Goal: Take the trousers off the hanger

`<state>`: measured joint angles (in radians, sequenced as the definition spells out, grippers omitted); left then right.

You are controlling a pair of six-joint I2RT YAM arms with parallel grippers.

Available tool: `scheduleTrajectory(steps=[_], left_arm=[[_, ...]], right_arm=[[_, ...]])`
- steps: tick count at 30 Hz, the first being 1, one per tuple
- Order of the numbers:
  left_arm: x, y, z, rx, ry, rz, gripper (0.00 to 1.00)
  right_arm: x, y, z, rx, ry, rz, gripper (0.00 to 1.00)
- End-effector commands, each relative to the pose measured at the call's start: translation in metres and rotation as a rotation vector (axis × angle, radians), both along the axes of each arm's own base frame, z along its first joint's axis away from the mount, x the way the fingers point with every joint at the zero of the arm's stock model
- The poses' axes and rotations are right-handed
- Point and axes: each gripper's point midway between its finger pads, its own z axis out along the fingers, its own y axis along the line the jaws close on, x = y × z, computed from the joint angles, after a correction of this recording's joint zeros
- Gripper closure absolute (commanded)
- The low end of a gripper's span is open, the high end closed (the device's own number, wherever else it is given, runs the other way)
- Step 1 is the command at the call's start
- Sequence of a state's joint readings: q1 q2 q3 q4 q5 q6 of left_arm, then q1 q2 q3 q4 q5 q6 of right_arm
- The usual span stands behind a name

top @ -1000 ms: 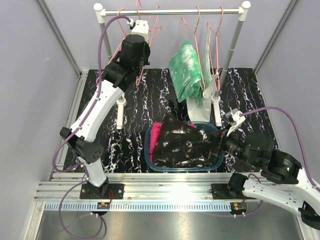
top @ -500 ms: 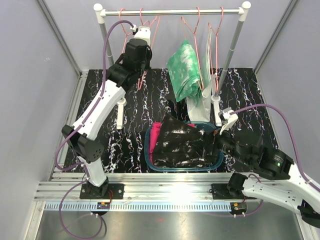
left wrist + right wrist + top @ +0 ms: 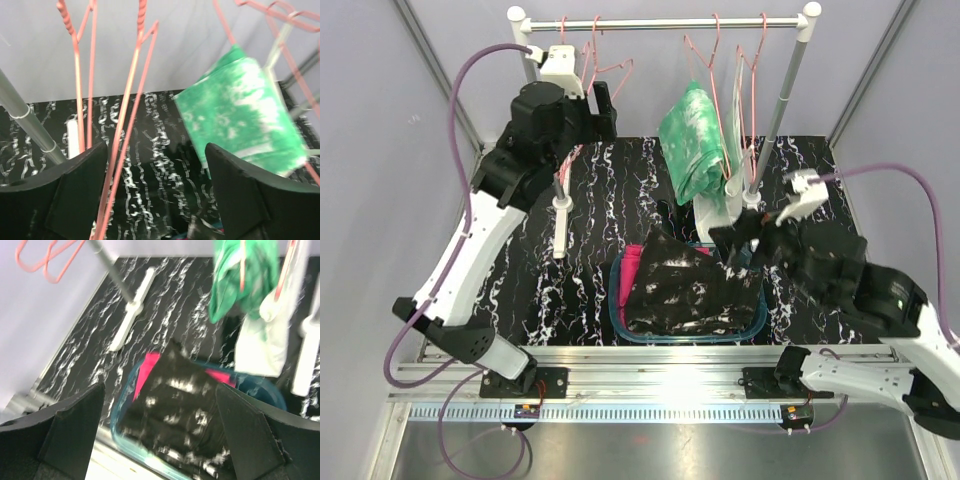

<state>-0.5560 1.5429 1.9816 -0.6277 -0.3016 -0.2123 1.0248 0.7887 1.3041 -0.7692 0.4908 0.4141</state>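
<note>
Black marbled counter (image 3: pixel 630 200) open mid-frame; left hand (image 3: pixel 156 147) released among pink hangers (image 3: pixel 134 90), upper left; right hand (image 3: pixel 160 387) released above basket (image 3: pixel 612 305) rim.

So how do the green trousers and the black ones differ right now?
Place: the green trousers hang from a hanger on the rail, while the black trousers lie in the bin.
Pose: the green trousers droop in a folded bundle, and the black trousers are spread out over the magenta pair.
Pattern: the green trousers are green-and-white tie-dye, and the black trousers have white splashes.
Both are soft fabric.
</note>
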Motion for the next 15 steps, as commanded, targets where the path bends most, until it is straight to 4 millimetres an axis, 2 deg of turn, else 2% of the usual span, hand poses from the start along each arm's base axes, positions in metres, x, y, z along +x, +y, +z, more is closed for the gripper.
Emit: scheduleTrajectory(steps=[1,3,4,5,6,7,8,9,10,11,13,15], left_arm=[[-0.029,-0.003,0.037,-0.121,-0.074,-0.091,0.13],[-0.041,-0.002,0.042,-0.148,-0.083,-0.117,0.10],[-0.053,-0.002,0.048,-0.168,-0.093,-0.150,0.07],[-0.058,-0.002,0.050,-0.182,-0.098,-0.163,0.05],[-0.064,-0.002,0.053,-0.191,-0.105,-0.180,0.04],[-0.071,-0.004,0.054,-0.196,-0.104,-0.208,0.02],[-0.079,0.001,0.058,-0.203,-0.109,-0.213,0.01],[-0.086,0.003,0.062,-0.208,-0.115,-0.219,0.01],[-0.091,0.004,0.064,-0.210,-0.118,-0.232,0.01],[-0.102,0.010,0.066,-0.214,-0.123,-0.232,0.01],[-0.112,0.018,0.068,-0.220,-0.131,-0.226,0.01],[-0.129,0.030,0.067,-0.223,-0.152,-0.220,0.01]], right_arm=[[0.032,-0.001,0.018,-0.140,-0.033,-0.145,0.02],[0.047,-0.009,0.032,-0.206,-0.073,-0.222,0.03],[0.052,-0.013,0.050,-0.194,-0.099,-0.247,0.03],[0.064,-0.002,0.047,-0.238,-0.090,-0.242,0.03],[0.076,-0.009,0.051,-0.267,-0.093,-0.269,0.04],[0.081,-0.011,0.067,-0.246,-0.111,-0.281,0.04],[0.095,-0.004,0.062,-0.284,-0.095,-0.274,0.06],[0.106,-0.010,0.064,-0.295,-0.089,-0.293,0.07],[0.111,-0.010,0.076,-0.280,-0.104,-0.290,0.09],[0.123,-0.002,0.071,-0.303,-0.093,-0.277,0.09],[0.137,0.003,0.075,-0.316,-0.094,-0.256,0.09],[0.144,0.008,0.079,-0.302,-0.094,-0.219,0.10]])
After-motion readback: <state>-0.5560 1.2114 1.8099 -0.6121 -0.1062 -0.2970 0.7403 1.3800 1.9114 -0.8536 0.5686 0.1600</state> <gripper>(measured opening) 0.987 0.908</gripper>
